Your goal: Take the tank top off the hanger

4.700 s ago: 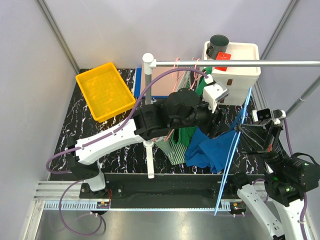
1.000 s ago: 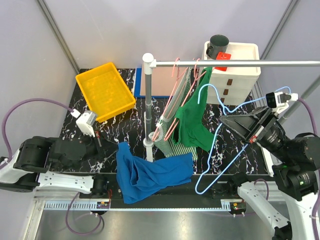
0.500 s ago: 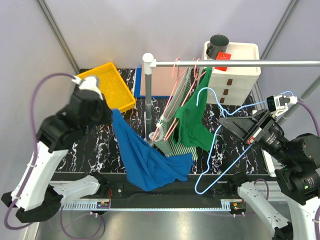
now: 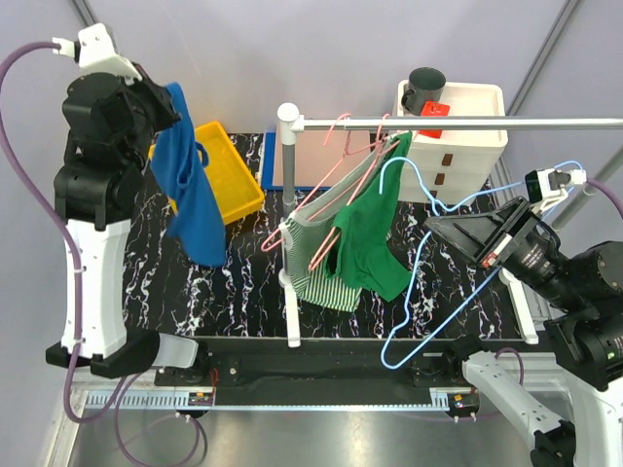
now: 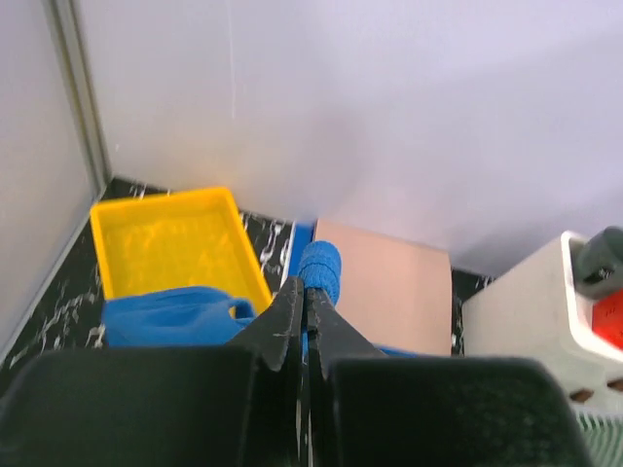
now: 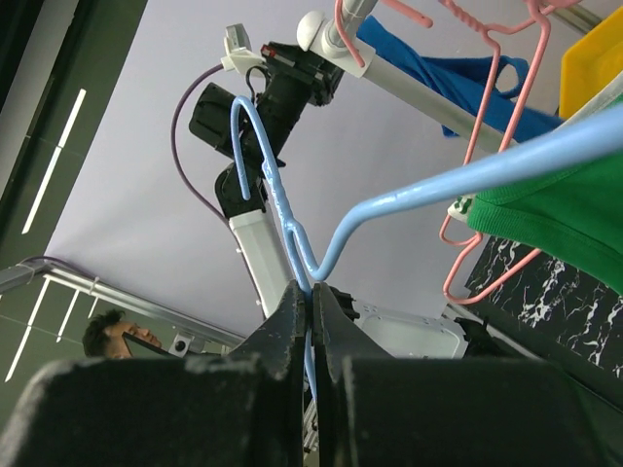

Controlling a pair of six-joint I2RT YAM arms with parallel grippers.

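Note:
The blue tank top (image 4: 191, 195) hangs free in the air at the far left, off the hanger, with my raised left gripper (image 4: 165, 101) shut on a bunched fold of it. In the left wrist view that fold (image 5: 321, 269) sticks out past the shut left gripper (image 5: 305, 292), and more blue cloth (image 5: 165, 317) droops over the tray. The bare light-blue wire hanger (image 4: 401, 164) is held at the right, my right gripper (image 4: 433, 230) shut on its neck. The right wrist view shows the right gripper (image 6: 311, 292) pinching the hanger wire (image 6: 280, 206).
A rail (image 4: 467, 123) on a white post (image 4: 289, 224) carries pink hangers (image 4: 343, 136) with a green garment (image 4: 368, 243) and a striped one (image 4: 316, 280). A yellow tray (image 4: 230, 181) lies back left. White drawers (image 4: 469, 148) with a black cup (image 4: 425, 86) stand back right.
My left arm has swung up and to the left, lifting the blue tank top from the table's front edge to high beside the yellow tray. The right arm holds the hanger almost still.

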